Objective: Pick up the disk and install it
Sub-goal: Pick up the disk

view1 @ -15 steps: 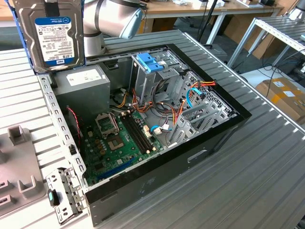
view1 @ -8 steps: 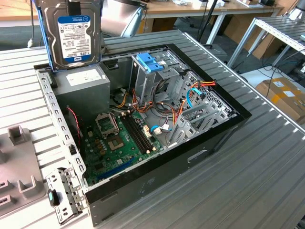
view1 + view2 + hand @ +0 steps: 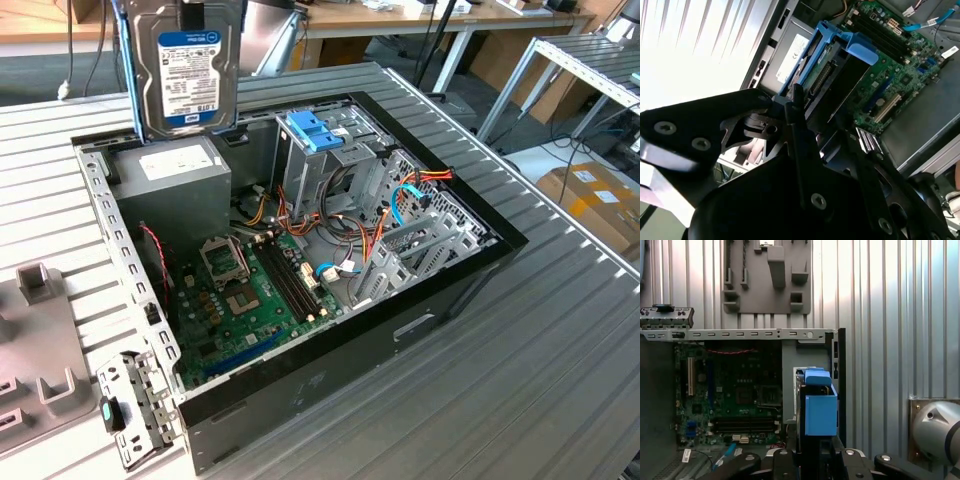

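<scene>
In the second wrist view the pincer (image 3: 816, 117) is closed on the disk (image 3: 832, 75), gripping one end between its fingers; the disk hangs upright over the grey power supply (image 3: 175, 170) in the open computer case (image 3: 300, 250); the ribbed tabletop (image 3: 560, 330) lies below.

Soft, even daylight filled the exterior view, with the computer case (image 3: 330, 392) interior dimmer. In the second wrist view the ribbed table (image 3: 685, 55) blew out to white glare while the disk (image 3: 840, 75) sat shaded

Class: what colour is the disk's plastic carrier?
Light blue: the carrier on the disk, best in the first wrist view.
</scene>
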You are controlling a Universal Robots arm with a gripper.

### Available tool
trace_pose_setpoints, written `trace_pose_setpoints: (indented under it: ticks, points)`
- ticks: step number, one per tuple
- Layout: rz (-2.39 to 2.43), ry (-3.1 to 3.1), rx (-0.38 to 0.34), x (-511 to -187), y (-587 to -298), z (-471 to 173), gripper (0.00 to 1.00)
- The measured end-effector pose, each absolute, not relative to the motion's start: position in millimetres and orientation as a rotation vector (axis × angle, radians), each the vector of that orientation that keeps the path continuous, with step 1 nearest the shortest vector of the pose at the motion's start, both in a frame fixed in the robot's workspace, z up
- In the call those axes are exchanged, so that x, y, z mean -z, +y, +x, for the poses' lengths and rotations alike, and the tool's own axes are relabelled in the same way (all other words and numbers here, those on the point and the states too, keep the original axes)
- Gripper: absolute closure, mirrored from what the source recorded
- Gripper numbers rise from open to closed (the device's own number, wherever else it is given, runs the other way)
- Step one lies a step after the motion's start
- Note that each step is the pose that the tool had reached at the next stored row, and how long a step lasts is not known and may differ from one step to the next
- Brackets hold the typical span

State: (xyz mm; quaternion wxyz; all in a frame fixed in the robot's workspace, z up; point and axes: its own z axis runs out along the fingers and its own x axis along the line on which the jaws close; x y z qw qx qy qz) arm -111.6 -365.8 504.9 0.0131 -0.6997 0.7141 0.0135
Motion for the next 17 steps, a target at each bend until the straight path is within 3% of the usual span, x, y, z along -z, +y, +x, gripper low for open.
trace_pose_setpoints:
  ticks: [17]
  points:
    - [-2.180,2.225,-0.042,-505,-366,-25,0.65]
